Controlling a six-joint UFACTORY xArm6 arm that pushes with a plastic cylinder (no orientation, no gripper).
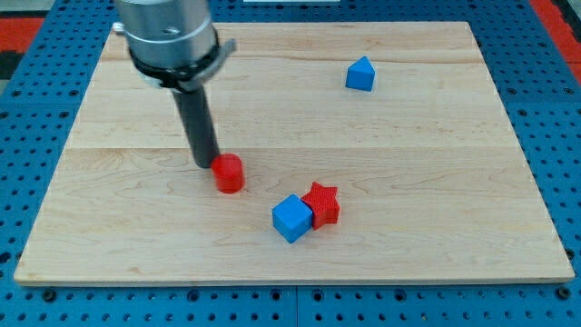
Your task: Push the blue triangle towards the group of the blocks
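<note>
The blue triangle (360, 74) sits alone near the view's top right on the wooden board (127, 227). A red cylinder (229, 173), a blue cube (291, 218) and a red star block (321, 203) lie lower, around the middle. The cube and star touch; the cylinder stands a little to their left. My tip (206, 164) rests just left of the red cylinder, touching or almost touching it. It is far to the left of and below the blue triangle.
The board lies on a blue perforated table (27, 109). The arm's grey body (168, 36) hangs over the board's top left.
</note>
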